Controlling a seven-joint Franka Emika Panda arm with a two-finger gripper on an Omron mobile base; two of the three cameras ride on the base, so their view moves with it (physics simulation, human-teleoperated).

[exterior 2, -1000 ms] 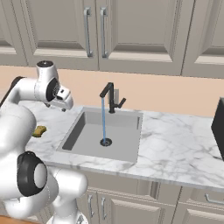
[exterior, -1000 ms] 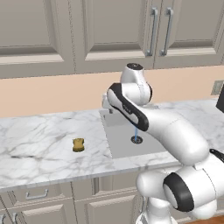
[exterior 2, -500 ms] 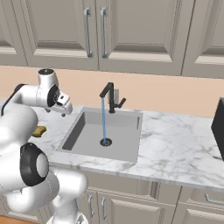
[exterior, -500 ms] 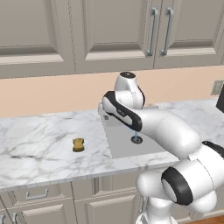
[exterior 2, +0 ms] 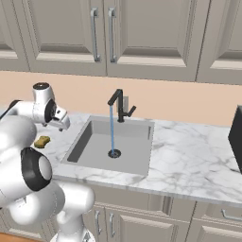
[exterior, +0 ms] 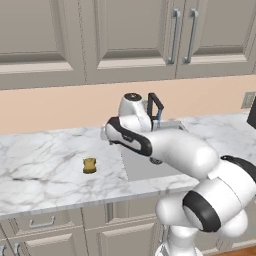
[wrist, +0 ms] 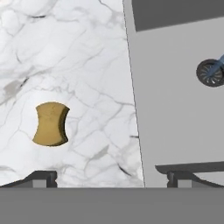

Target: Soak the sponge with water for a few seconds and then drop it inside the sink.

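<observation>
Gripper (wrist: 106,177), jaws spread and empty, above the counter (wrist: 78,52): centre it over the sponge (wrist: 50,124) before descending to grasp

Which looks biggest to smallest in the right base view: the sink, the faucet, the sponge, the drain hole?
1. The sink, by far the largest.
2. The faucet.
3 and 4. The sponge and the drain hole look about alike in this view; I would not rank them against each other.

One sponge (wrist: 51,124), one sink (exterior 2: 85,142), one faucet (exterior 2: 120,105)
</observation>
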